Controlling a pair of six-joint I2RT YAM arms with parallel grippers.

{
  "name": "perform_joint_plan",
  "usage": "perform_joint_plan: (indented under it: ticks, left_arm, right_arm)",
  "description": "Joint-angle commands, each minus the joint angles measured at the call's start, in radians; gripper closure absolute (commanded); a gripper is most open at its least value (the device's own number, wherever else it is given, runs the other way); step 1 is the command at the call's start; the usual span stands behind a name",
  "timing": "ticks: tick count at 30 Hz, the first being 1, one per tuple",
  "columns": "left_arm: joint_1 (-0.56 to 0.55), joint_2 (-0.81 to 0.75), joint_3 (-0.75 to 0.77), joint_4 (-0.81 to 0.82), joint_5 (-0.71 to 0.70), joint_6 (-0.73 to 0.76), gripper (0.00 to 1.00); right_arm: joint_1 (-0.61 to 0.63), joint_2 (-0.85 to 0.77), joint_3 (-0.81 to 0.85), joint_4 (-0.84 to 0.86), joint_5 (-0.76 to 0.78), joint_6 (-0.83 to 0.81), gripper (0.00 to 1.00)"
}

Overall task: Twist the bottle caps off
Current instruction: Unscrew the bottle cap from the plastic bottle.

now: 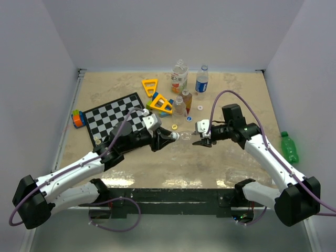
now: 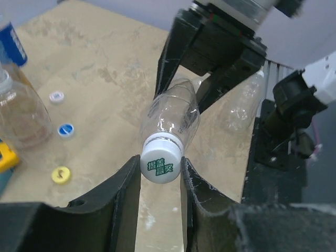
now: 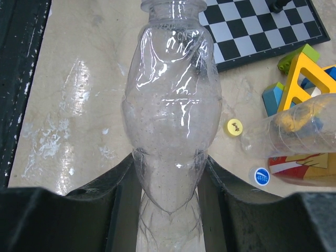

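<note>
I had the crumpled clear plastic bottle [image 3: 173,105] tilted above the worktop [image 1: 236,105], cap end higher, long axis running arm to arm, the right gripper [image 3: 169,199] clenched on its body and the left gripper [image 2: 160,173] clamped end-on round its white printed screw cap [image 2: 161,164].

There were seven bottles [image 1: 179,76], one of them green; three loose caps [image 2: 65,129], white, blue and yellow; two yellow triangular frames [image 1: 149,86]; one chessboard [image 1: 113,118].
</note>
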Motion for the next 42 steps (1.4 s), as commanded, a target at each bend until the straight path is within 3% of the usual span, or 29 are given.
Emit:
perform_joint_plan:
  ticks: [1,7,12,19,28,34,42]
  left_arm:
    - [-0.001,0.018,0.192,-0.244,-0.262,-0.483,1.00]
    - [-0.001,0.113,0.391,-0.640,-0.409,-0.926,1.00]
    - [-0.001,0.120,0.362,-0.576,-0.393,-1.080,1.00]
    - [-0.001,0.153,0.424,-0.658,-0.396,-1.146,1.00]
    - [-0.001,0.090,0.339,-0.557,-0.328,-1.312,1.00]
    - [0.000,0.080,0.296,-0.491,-0.295,-1.321,1.00]
    - [0.009,0.025,0.286,-0.507,-0.376,-1.321,1.00]
  right_arm:
    - [0.007,0.000,0.003,-0.001,-0.003,-0.007,0.87]
    - [0.004,0.000,0.003,-0.002,-0.003,-0.008,0.87]
    - [0.005,-0.001,0.003,-0.001,-0.005,-0.007,0.87]
    - [0.005,-0.001,0.001,-0.001,-0.003,-0.007,0.87]
    - [0.007,-0.001,0.001,-0.001,-0.003,-0.008,0.87]
    - [0.007,-0.004,0.000,-0.001,-0.005,-0.008,0.87]
    - [0.007,-0.004,0.000,-0.001,-0.003,-0.010,0.87]
